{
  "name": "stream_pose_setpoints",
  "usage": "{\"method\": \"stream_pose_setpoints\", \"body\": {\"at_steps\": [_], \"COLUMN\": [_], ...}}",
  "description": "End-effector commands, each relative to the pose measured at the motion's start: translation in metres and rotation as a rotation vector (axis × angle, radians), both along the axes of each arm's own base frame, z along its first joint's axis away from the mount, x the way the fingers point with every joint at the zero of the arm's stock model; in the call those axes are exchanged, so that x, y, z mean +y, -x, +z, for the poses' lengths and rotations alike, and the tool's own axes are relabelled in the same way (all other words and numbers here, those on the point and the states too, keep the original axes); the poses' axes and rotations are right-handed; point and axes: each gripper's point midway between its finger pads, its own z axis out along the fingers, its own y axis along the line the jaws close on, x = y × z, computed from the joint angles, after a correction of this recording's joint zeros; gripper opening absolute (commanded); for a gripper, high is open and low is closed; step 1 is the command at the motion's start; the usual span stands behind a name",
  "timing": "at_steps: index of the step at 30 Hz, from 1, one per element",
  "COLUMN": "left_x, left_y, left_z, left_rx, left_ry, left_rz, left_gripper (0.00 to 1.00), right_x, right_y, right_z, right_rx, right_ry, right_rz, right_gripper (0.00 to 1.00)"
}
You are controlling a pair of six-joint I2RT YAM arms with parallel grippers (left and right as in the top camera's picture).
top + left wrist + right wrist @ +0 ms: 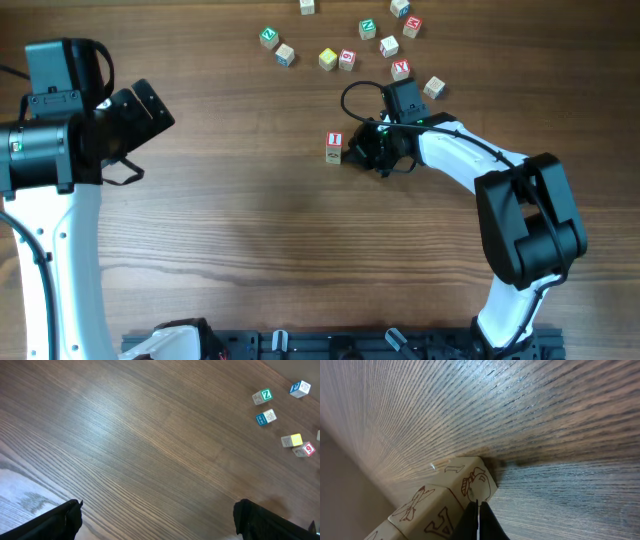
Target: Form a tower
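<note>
Tower (334, 147) stands at the middle of the table (250, 250); lower cubes hard to separate from overhead. Right gripper (360, 150) pinched shut just beside it, contact unclear. Left gripper (160, 522) spread wide, fingers cropped.

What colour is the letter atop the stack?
Red on white; the tower shows best overhead.

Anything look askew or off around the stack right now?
Nothing stands out. The narrow tower of wooden alphabet cubes stands upright, not visibly leaning; the right gripper, fingers shut, sits right beside it, contact unclear.
</note>
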Motion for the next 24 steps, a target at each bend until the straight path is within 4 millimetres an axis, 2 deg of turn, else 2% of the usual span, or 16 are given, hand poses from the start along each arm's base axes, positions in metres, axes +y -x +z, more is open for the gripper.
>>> {"method": "stream_pose_setpoints", "body": {"at_steps": [1,7,12,17,24], "left_x": [0.002,0.002,0.002,0.002,0.002], "left_y": [0.003,0.003,0.003,0.003,0.003], "left_z": [0.004,0.004,0.004,0.004,0.004], "left_rx": [-0.017,-0.017,-0.017,-0.017,-0.017], "left_ry": [-0.001,-0.001,-0.001,-0.001,-0.001], "left_rz": [0.015,0.015,0.015,0.015,0.015], "left_gripper": [1.0,1.0,1.0,1.0,1.0], "right_x": [0.002,-0.003,-0.013,-0.013,-0.012], "right_y": [0.008,0.006,-0.003,-0.015,-0.019], "right_z": [-0.011,-0.015,-0.02,-0.017,-0.015], "right_rx": [0.041,0.036,-0.003,-0.058,-0.076], "right_ry": [-0.003,0.029,0.096,0.102,0.096], "right_rz": [0.008,-0.004,-0.039,-0.051,-0.056], "right_gripper": [0.05,0.04,0.05,0.05,0.06]}}
